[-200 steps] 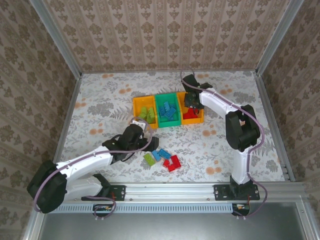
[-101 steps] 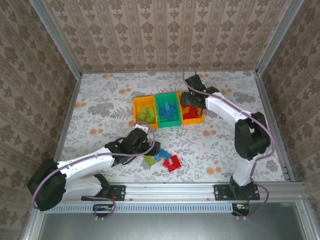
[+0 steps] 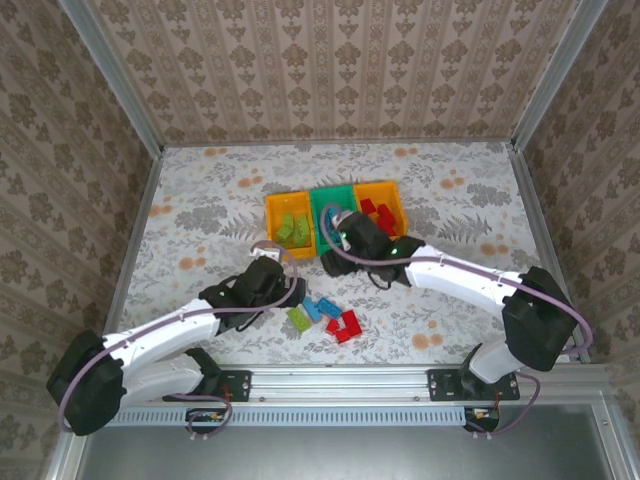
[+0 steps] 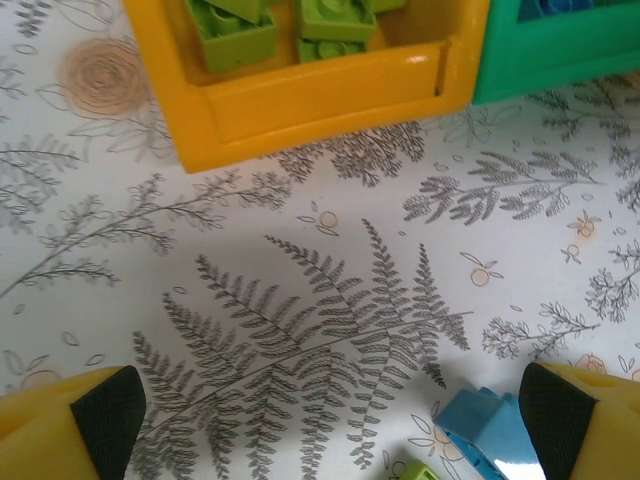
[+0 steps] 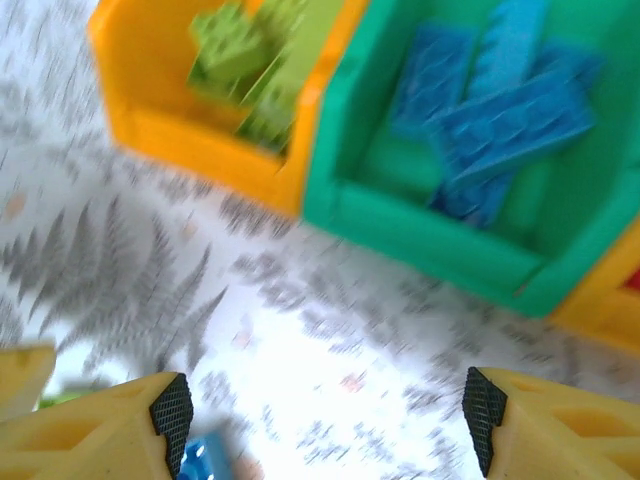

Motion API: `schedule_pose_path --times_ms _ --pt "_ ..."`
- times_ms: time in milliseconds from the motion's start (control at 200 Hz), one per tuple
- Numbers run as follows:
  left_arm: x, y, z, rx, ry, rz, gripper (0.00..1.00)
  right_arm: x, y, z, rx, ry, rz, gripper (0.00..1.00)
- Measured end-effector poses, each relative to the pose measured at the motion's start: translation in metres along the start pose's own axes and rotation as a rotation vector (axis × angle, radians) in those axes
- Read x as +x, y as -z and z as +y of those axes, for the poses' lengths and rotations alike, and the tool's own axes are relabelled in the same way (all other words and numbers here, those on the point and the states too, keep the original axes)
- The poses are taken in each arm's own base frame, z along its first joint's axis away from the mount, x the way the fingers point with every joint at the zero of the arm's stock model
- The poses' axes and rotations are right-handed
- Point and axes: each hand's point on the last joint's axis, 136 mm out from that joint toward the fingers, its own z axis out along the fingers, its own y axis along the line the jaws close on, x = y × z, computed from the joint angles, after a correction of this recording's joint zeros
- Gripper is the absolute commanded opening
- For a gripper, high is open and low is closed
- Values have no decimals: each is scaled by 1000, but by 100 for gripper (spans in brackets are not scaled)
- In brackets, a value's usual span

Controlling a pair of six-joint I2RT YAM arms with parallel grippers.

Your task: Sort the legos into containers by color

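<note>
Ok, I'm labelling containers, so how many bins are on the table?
3, in one row: the left orange bin, the green bin in the middle, the right orange bin. None looks hidden.

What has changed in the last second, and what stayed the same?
The right gripper left the right orange bin and swung nearer and left, to the near side of the green bin; its jaws stand open and empty. The left gripper, wide open, drew back a little from the loose bricks. The bins and loose bricks stayed in place.
</note>
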Motion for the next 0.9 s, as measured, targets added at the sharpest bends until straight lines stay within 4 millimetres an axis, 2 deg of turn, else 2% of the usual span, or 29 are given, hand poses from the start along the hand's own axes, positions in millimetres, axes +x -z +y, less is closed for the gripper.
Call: schedule_pose_path --times_ms 90,330,435,675,900 --pt "-3 4 13 -28 33 -15 100 19 -3 19 -33 42 29 72" --pt "7 5 48 -112 143 7 100 43 -13 79 -93 171 77 67" --pt "11 5 56 -131 170 22 100 53 -22 96 -101 208 109 66" --pt "19 4 65 -154 203 50 100 62 -40 110 -64 240 160 61" --pt "28 4 67 -147 222 69 100 68 -51 103 3 252 192 52"
